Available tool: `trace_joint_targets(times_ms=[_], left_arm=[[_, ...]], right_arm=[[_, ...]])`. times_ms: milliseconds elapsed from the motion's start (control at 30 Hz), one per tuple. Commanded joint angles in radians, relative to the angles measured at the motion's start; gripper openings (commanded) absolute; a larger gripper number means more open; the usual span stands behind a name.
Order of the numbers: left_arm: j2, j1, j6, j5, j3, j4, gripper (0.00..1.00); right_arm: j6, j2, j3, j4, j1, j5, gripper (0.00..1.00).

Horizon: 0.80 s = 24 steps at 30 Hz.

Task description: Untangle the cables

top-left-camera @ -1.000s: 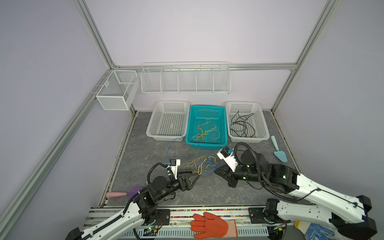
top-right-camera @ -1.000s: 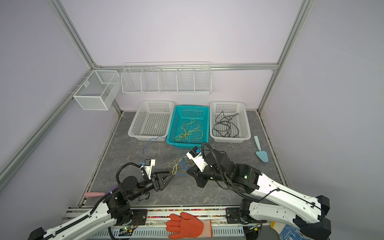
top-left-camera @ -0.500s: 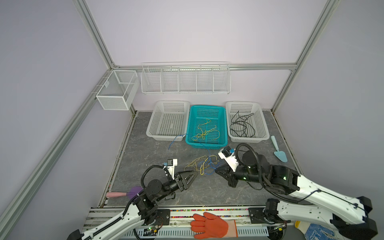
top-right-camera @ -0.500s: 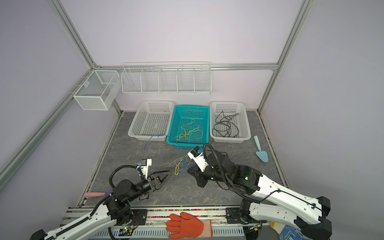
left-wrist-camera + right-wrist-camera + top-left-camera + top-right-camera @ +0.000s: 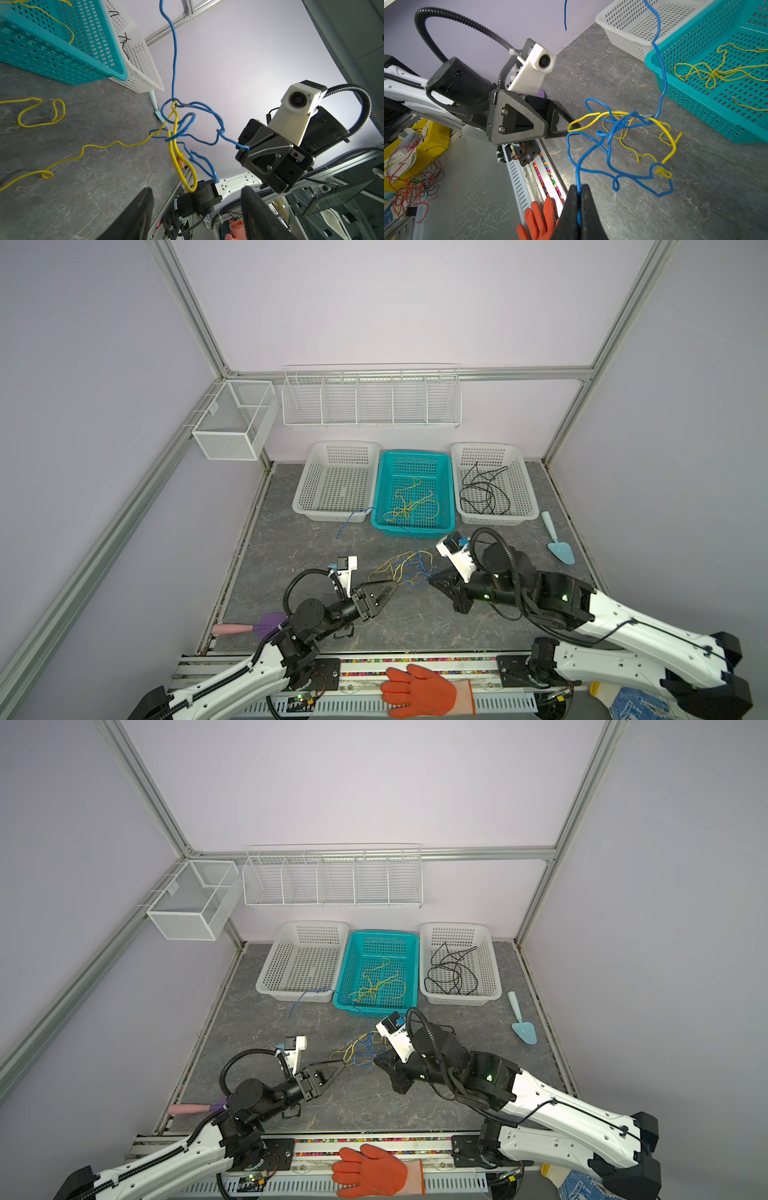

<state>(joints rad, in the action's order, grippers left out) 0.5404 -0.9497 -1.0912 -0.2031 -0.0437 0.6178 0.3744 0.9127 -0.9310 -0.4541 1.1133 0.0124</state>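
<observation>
Three baskets stand in a row at the back of the grey stone-pattern tabletop [image 5: 291, 556] — a white perforated plastic basket [image 5: 336, 485] left, a teal perforated plastic basket [image 5: 413, 460] in the middle, a second white perforated basket [image 5: 523, 489] right. Thin yellow wires [image 5: 409, 506] lie in the middle one, thin black wires [image 5: 482, 493] in the right one. Before the middle basket a tangle of thin blue and yellow wires [image 5: 415, 570] is between the left gripper [image 5: 392, 588] and the right gripper [image 5: 432, 581]. A pale blue plastic trowel [image 5: 559, 545] lies before the right basket's outer corner.

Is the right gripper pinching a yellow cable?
No: the right wrist view shows the right gripper shut on the blue cable, not a yellow one.
</observation>
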Motion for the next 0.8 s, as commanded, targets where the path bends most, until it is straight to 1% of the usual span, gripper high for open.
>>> trace_joint_targets(times_ms=[0,267,367,633,767], left_arm=[[0.016,-0.005,-0.019,0.001,-0.009,0.057,0.66],[0.006,-0.004,-0.001,0.039,-0.046,-0.004,0.61],[0.030,-0.004,-0.001,0.033,-0.062,0.006,0.57],[0.131,-0.004,-0.008,-0.010,-0.064,0.101,0.46],[0.139,-0.004,-0.007,-0.003,-0.063,0.107,0.41]], right_arm=[[0.021,-0.015,0.011,0.047,-0.006,0.035,0.07],[0.032,0.000,0.029,0.080,-0.004,0.000,0.07],[0.035,0.000,0.032,0.089,-0.004,0.001,0.07],[0.040,0.012,0.031,0.101,-0.003,0.000,0.07],[0.041,0.020,0.029,0.108,-0.002,-0.009,0.07]])
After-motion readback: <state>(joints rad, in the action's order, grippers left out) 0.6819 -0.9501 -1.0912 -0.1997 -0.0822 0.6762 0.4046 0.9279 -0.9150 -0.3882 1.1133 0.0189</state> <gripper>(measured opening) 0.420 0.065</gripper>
